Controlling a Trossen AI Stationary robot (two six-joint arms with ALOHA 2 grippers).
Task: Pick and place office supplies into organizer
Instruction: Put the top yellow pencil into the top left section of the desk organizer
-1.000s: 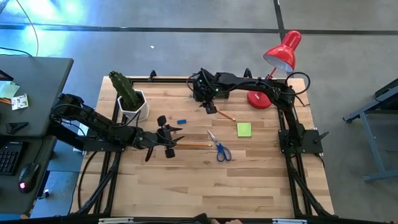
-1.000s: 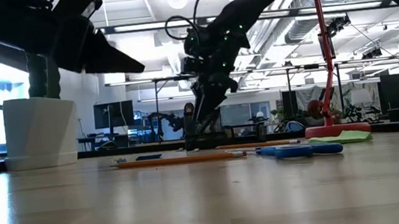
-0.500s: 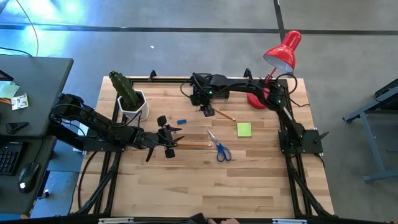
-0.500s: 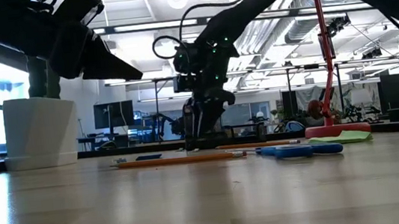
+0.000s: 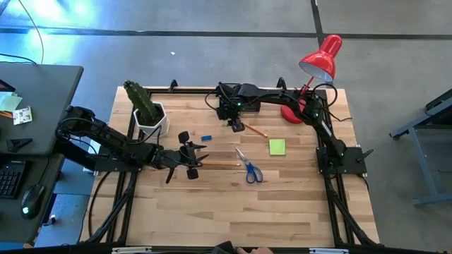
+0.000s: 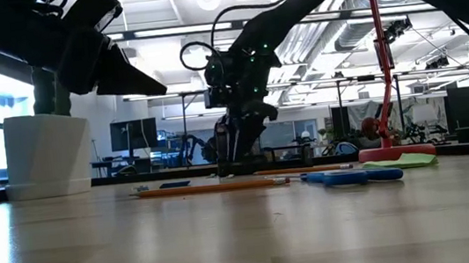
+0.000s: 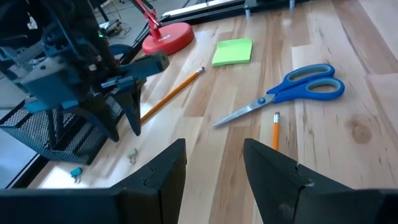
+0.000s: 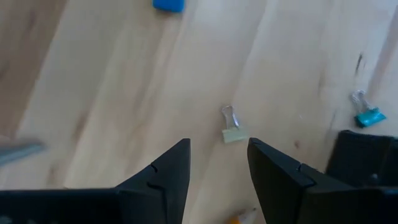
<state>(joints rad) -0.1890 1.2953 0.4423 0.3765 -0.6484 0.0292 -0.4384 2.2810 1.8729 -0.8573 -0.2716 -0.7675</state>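
Note:
My right gripper (image 5: 238, 127) hangs open, pointing steeply down, low over a small cream clip (image 8: 231, 132) beside the black mesh organizer (image 7: 50, 134). A teal clip (image 8: 368, 116) lies by the organizer's corner, and a blue block (image 5: 206, 138) lies nearby. One pencil (image 5: 256, 130) lies flat just right of that gripper. My left gripper (image 5: 193, 159) waits open above the table's left middle, with a second pencil (image 5: 220, 164) in front of it. The blue-handled scissors (image 5: 248, 166) and the green sticky pad (image 5: 277, 147) lie flat on the wood.
A white pot with a cactus (image 5: 150, 113) stands at the far left. A red desk lamp (image 5: 319, 60) has its base (image 7: 168, 38) at the far right, behind my right arm. The near half of the table holds bare wood.
My right gripper has sunk toward the table near the organizer and tipped to point more steeply down, then held still. Its fingers keep the same gap. The supplies lie where they were.

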